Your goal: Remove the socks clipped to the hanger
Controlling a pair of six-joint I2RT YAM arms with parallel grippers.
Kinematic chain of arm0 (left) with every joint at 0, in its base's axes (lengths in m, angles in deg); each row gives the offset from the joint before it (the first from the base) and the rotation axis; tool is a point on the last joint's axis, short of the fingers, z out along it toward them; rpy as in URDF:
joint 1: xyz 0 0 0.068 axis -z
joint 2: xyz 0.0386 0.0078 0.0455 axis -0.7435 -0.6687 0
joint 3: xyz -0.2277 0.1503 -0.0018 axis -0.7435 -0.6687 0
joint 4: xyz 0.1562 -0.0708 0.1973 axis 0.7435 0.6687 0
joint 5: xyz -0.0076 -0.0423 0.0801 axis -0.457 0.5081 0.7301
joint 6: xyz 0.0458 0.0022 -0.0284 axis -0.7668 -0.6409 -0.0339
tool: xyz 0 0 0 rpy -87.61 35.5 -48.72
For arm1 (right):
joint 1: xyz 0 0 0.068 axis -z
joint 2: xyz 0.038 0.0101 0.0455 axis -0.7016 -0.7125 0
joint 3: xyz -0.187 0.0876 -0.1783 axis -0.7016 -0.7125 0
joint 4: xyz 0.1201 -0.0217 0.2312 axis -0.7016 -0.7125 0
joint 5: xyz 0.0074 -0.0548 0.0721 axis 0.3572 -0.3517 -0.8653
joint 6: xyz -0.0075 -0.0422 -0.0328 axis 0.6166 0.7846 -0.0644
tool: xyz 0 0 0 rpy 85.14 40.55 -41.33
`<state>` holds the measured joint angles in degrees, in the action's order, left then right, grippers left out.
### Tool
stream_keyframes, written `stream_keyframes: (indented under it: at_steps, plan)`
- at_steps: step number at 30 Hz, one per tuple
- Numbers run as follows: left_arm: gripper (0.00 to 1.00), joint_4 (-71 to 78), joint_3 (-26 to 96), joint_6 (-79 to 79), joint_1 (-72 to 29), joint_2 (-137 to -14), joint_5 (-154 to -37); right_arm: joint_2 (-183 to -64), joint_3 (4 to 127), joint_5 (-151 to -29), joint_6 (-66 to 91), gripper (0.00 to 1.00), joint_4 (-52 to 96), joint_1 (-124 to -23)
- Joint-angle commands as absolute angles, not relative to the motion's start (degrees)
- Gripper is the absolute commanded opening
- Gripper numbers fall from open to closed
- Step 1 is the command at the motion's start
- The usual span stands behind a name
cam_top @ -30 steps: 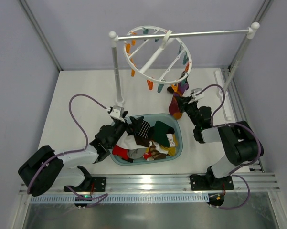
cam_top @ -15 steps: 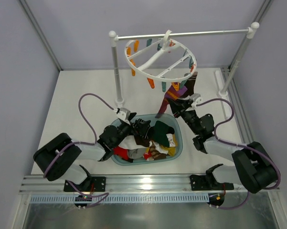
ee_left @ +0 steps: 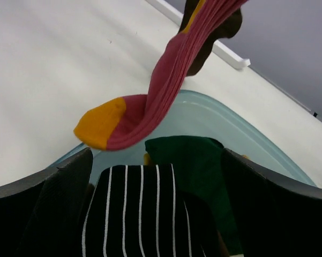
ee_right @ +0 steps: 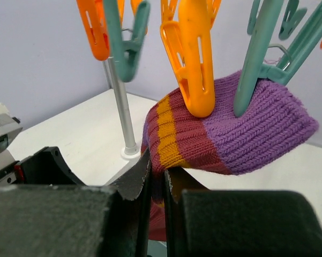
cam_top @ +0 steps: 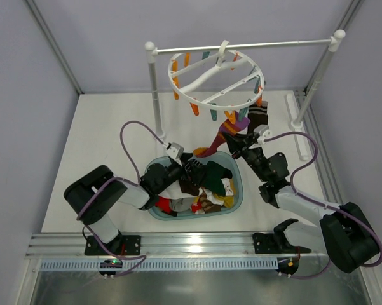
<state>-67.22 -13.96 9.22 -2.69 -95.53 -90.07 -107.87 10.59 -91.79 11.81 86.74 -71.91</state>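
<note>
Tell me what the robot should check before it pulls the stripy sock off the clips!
1. Right gripper shut on the striped sock: ok.
2. Sock free of the clips: not ok. The orange clip and teal clip seem to pinch its cuff.
3. Basket under the sock's toe: ok, the toe hangs by the far rim.
4. Left gripper open and clear of the sock: ok, it is low over the basket.
5. Hanger hooked on the rail: ok.
6. How hard the clips bite: cannot tell.
</note>
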Motion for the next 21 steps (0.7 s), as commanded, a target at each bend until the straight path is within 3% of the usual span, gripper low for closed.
stream_keyframes:
  at_steps: [1, 21]
  plan:
    - [1.0, -83.2, -11.13, 9.78, -2.95, -94.53, -92.16, -105.68, 13.26, -91.06, 10.33, 0.11, 84.66, -72.51]
    - [1.0, -83.2, 2.06, 13.03, -2.86, -99.36, -99.72, -97.94, 13.0, -92.64, 9.37, 0.11, 74.72, -73.21]
